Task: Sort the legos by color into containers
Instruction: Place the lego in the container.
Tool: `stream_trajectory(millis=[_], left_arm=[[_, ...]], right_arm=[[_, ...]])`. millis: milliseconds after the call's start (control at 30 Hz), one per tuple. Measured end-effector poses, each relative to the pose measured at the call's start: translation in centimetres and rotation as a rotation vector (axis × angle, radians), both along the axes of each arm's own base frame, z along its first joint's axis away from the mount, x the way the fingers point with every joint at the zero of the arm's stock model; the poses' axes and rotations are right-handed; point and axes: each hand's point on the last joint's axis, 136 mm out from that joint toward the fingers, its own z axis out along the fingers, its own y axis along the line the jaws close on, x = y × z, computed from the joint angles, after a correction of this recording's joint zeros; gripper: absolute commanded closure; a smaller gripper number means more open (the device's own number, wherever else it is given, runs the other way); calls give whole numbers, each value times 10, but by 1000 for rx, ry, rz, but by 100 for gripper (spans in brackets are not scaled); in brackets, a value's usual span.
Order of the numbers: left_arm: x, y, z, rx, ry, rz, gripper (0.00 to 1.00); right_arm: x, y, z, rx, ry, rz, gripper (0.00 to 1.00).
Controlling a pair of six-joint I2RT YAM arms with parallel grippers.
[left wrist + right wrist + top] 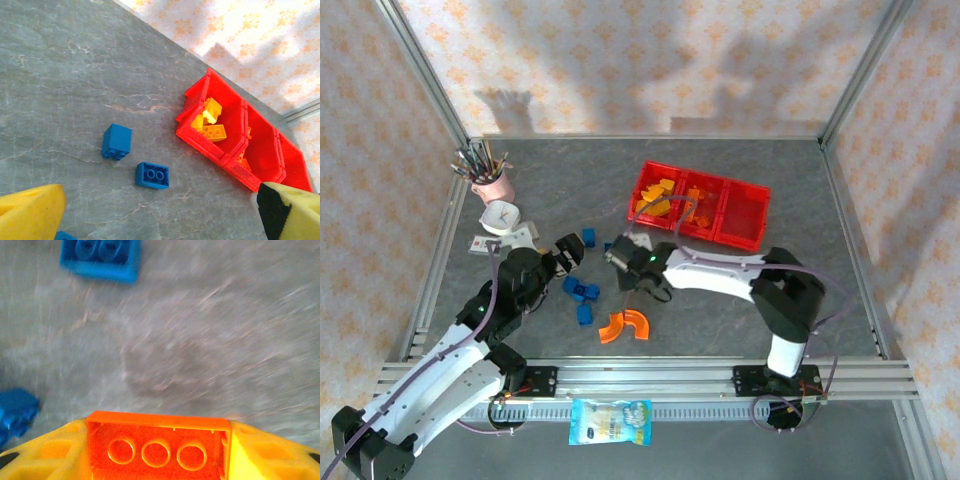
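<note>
The right gripper (158, 461) is squeezing a long orange brick (157, 436) tight between its two yellow fingers (47, 455). The brick's hollow bottom, with three little rings, is facing the wrist camera. I am seeing this gripper hanging over the gray table (740, 315), near the red tray (202, 145), just off the tray's left front corner.

The left gripper (566, 256) is waiting farther left of the tray. Its fingers are standing wide apart and are holding nothing. In its wrist view, two blue bricks (116, 141) are lying flat on the table between the gripper and the tray, close to each other but not touching.

More blue legos (581, 292) are lying in a small bunch to the left of the tray and nearer the arms, well apart from it. Two curved orange arcs (625, 326) are lying side by side, touching, even farther from the tray on that same side.

Yellow bricks (210, 120) are sitting piled in the tray's left end box. Orange pieces (699, 211) are sitting in the middle box.

A pink cup (493, 186) full of pens is standing far to the left of the tray.
</note>
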Motion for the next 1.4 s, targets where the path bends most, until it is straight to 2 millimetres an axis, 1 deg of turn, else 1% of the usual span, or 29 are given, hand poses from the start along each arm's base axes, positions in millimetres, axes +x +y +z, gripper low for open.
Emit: stream_trajectory(millis=[100, 167, 200, 300, 400, 467, 533, 600, 700, 833, 900, 967, 1100, 1200, 1233, 1300, 1400], left_arm=[[5, -9, 0, -2, 8, -30, 1], [10, -16, -4, -5, 18, -54, 1], [13, -21, -6, -5, 25, -70, 1], [21, -35, -11, -12, 47, -116, 1], [32, -50, -9, -22, 54, -164, 1], [38, -60, -8, -29, 52, -195, 1], [44, -69, -10, -36, 56, -224, 1], [49, -78, -13, -44, 69, -250, 1], [55, -87, -15, -49, 78, -277, 1], [59, -93, -14, -54, 72, -296, 1], [60, -94, -13, -50, 70, -299, 1], [61, -94, -12, -49, 65, -301, 1], [61, -94, -12, -46, 64, -301, 1], [62, -92, -12, -46, 63, -296, 1], [63, -92, -12, -46, 63, -295, 1], [63, -91, -12, -47, 63, -294, 1], [62, -91, -9, -50, 56, -294, 1]], right_arm=[[31, -26, 24, 28, -53, -69, 44], [52, -48, 36, 33, -82, -126, 44], [64, -63, 40, 30, -96, -159, 44], [96, -105, 47, 6, -125, -257, 44], [120, -142, 51, -15, -144, -335, 44], [134, -157, 54, -18, -158, -369, 43], [150, -167, 55, -24, -172, -393, 43], [168, -173, 52, -34, -181, -410, 43], [189, -175, 44, -50, -185, -413, 42], [210, -175, 34, -73, -186, -411, 36], [218, -175, 32, -86, -192, -409, 32], [222, -175, 33, -89, -198, -408, 28], [225, -174, 40, -82, -215, -403, 25], [224, -174, 47, -72, -223, -397, 24], [222, -173, 53, -65, -231, -397, 24], [217, -173, 64, -52, -250, -393, 23], [201, -168, 84, -31, -280, -370, 22]])
